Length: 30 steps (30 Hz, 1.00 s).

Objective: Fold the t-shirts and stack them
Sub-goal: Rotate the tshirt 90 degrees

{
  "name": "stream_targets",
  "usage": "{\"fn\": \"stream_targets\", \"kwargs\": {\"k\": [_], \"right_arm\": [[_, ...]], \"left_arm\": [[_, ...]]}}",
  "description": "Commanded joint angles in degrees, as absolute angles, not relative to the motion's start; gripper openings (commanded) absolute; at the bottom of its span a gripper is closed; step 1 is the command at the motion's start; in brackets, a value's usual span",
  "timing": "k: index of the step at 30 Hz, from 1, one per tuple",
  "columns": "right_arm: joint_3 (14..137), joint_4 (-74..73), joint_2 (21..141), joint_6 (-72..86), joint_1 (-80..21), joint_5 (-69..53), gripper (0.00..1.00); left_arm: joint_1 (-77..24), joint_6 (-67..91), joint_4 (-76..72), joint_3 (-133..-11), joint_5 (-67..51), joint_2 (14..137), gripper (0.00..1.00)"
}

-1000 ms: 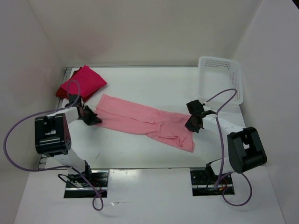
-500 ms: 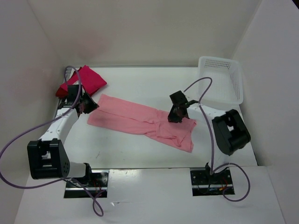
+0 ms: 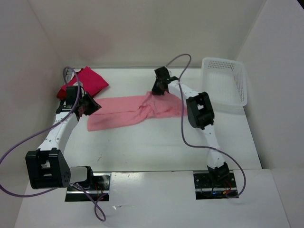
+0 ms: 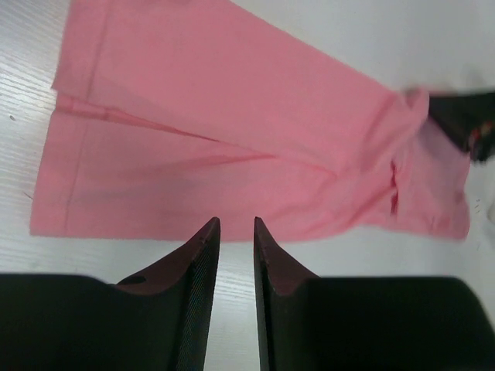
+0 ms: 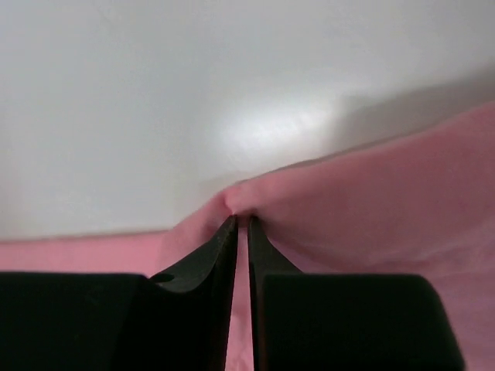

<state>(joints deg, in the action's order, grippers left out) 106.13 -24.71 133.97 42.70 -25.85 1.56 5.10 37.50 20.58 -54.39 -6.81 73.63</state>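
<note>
Pinching salmon t-shirt [image 3: 118, 116], right hand [image 5: 240, 224], white basket [image 3: 223, 83] well apart

I'm seeing the spread shirt [image 3: 118, 114] lying on the table [image 3: 156, 147], reaching from just ahead of my left claw [image 3: 94, 106] across to my right claw [image 3: 156, 91], whose tips are sitting on a fold at its far edge. The folded shirts [image 3: 88, 80] are lying just beyond the left claw. The basket [image 3: 240, 76] is standing well right of the right claw.
</note>
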Motion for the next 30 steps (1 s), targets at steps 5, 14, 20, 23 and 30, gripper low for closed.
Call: {"fn": "stream_targets", "kwargs": {"k": [5, 14, 20, 23, 30], "right_arm": [[169.5, -43.6, 159.1, 33.6, -26.0, -2.4, 0.34], [107.4, -21.7, 113.1, 35.2, -38.0, 1.6, 0.6], [87.0, -9.6, 107.8, 46.6, -49.8, -2.5, 0.0], [84.6, -5.0, 110.5, 52.0, -51.2, -3.1, 0.13], [84.6, -1.1, 118.8, 58.7, -51.8, 1.1, 0.47]], "left_arm": [[4.7, 35.3, 21.9, -56.9, -10.4, 72.6, 0.34], [3.4, 35.1, 19.6, -59.4, -13.2, 76.1, 0.18], [3.4, 33.1, 19.6, -60.0, -12.6, 78.0, 0.05], [3.4, 33.1, 19.6, -60.0, -13.1, 78.0, 0.0], [3.4, 32.6, 20.2, -58.4, -13.1, 77.4, 0.02]]}}
